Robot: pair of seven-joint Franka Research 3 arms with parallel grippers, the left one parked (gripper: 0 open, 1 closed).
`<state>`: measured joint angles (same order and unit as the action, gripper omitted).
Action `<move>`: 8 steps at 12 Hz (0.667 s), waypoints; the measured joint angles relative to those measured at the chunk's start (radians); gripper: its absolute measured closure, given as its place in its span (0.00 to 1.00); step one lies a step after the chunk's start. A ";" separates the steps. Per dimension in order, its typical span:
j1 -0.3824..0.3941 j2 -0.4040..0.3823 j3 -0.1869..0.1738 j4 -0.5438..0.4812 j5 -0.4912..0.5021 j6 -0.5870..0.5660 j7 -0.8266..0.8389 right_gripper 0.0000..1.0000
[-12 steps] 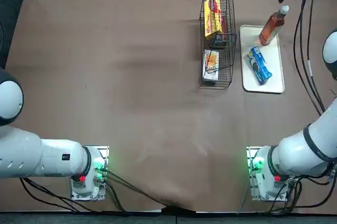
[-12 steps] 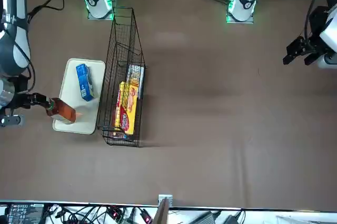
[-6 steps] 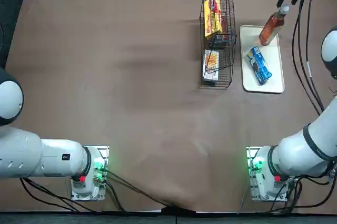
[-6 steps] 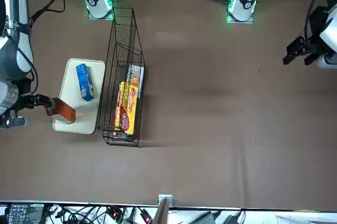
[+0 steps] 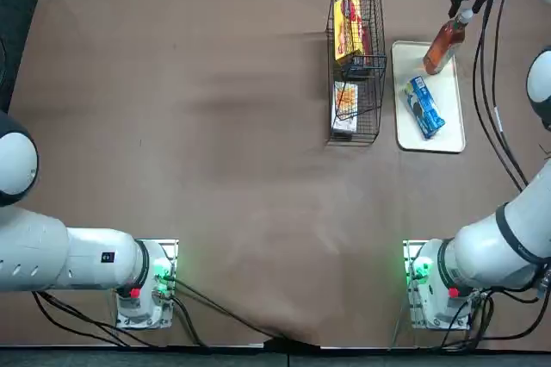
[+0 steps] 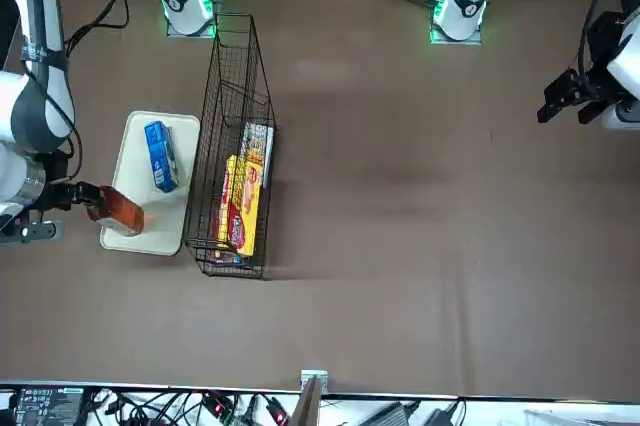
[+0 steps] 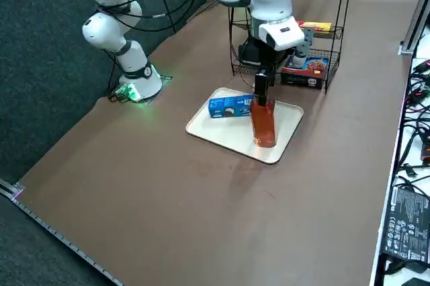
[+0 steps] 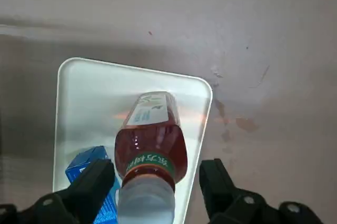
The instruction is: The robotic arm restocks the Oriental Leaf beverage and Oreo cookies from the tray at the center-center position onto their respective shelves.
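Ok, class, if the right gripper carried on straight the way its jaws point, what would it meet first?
Probably the reddish-brown tea bottle: its white cap lies between the open jaws of the right gripper. How far off it is remains unclear.

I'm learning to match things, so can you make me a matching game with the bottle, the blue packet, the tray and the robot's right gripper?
Things:
1. bottle
2. blue packet
3. tray
4. right gripper

Places and looks:
A. cream-white with rounded corners
B. fingers open, one on each side of the bottle's cap end
C. reddish-brown with a white cap
D. lying on the tray, next to the tea

Right pairs: 1-C, 2-D, 3-A, 4-B
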<state>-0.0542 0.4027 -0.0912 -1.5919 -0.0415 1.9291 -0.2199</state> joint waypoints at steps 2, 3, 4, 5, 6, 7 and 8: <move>0.000 -0.018 0.000 -0.032 0.000 0.022 0.000 0.00; 0.000 -0.027 0.000 -0.047 0.000 0.027 0.000 0.00; 0.000 -0.034 0.000 -0.060 0.000 0.032 0.000 0.00; 0.000 -0.041 0.000 -0.073 0.002 0.042 0.000 0.00; 0.000 -0.048 0.000 -0.088 0.003 0.054 0.000 0.00; 0.000 -0.055 0.000 -0.102 0.004 0.063 0.000 0.00; 0.000 -0.059 0.000 -0.112 0.004 0.069 0.000 0.00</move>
<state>-0.0546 0.3439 -0.0912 -1.7040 -0.0374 1.9978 -0.2199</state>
